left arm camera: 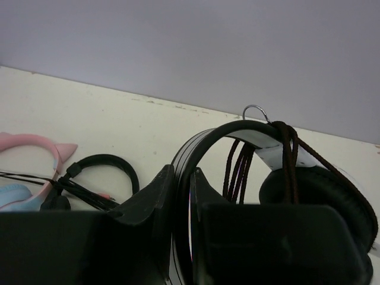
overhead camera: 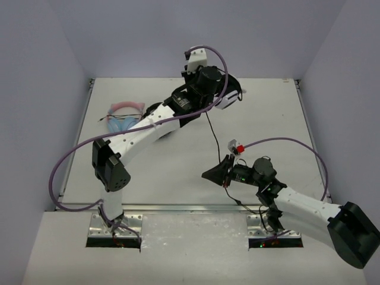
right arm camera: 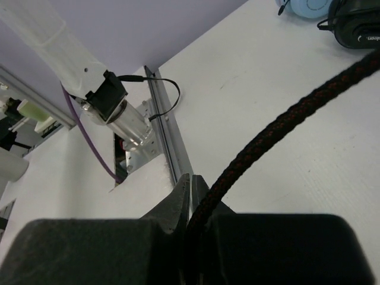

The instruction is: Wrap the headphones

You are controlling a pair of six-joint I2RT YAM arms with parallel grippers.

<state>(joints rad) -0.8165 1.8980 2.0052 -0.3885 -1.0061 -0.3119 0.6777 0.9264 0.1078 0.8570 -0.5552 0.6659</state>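
Observation:
The white headphones (overhead camera: pixel 230 95) with black ear pads sit at the far middle of the table, held up by my left gripper (overhead camera: pixel 215 95). In the left wrist view that gripper (left arm camera: pixel 183 172) is shut on the headband (left arm camera: pixel 205 139). Several turns of the black cable (left arm camera: pixel 237 169) hang wound round the band beside the ear pad (left arm camera: pixel 320 190). The cable (overhead camera: pixel 214 133) runs from the headphones down to my right gripper (overhead camera: pixel 206 173). In the right wrist view that gripper (right arm camera: pixel 191 184) is shut on the braided cable (right arm camera: pixel 285 119), which stretches up and right.
The pink-and-blue cat-ear pair (overhead camera: pixel 123 116) lies at the far left and shows in the left wrist view (left arm camera: pixel 29 148). The all-black pair (left arm camera: pixel 104 169) lies next to it, also in the right wrist view (right arm camera: pixel 356 24). The table's near metal rail (right arm camera: pixel 169 142) is close to the near side of my right gripper.

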